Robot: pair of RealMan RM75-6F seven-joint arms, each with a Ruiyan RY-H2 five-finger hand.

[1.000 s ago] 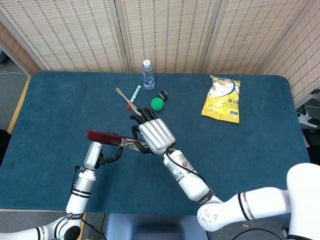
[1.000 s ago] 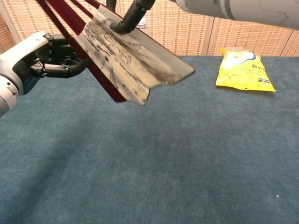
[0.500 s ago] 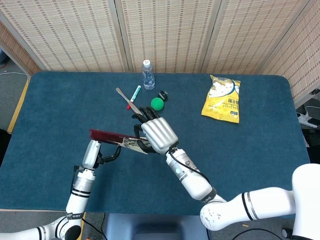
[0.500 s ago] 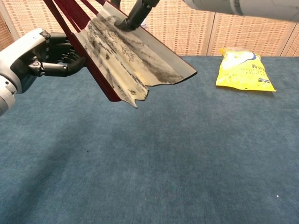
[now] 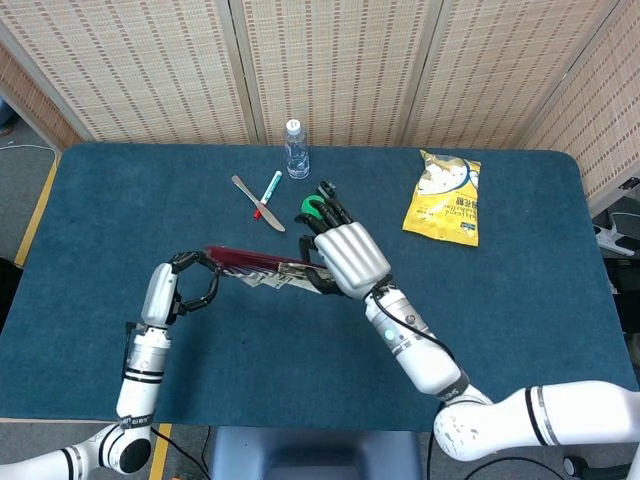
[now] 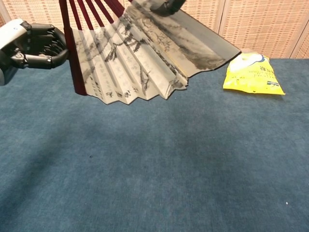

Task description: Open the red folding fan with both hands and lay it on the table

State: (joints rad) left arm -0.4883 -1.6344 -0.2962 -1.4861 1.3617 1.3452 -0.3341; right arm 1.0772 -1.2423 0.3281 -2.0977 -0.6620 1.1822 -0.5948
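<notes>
The red folding fan (image 6: 135, 63) is spread about halfway open above the table, its ink-painted paper and dark red ribs filling the top of the chest view. From the head view the fan (image 5: 255, 265) shows edge-on as a thin red strip. My left hand (image 5: 168, 288) curls its fingers around the fan's left outer guard; the chest view has that hand (image 6: 30, 41) at the top left. My right hand (image 5: 350, 257) grips the fan's right guard, and only its dark fingers (image 6: 164, 5) reach into the chest view's top edge.
On the blue table (image 5: 520, 300), a water bottle (image 5: 294, 150), a pen (image 5: 270, 187), a knife (image 5: 256, 203), a small black item (image 5: 326, 188) and a green ball (image 5: 310, 207) lie behind the hands. A yellow snack bag (image 5: 445, 197) lies at the far right (image 6: 253, 72).
The fan has spread from a few folds to a wide arc. My right hand moved right and away with its guard; my left hand shifted left.
</notes>
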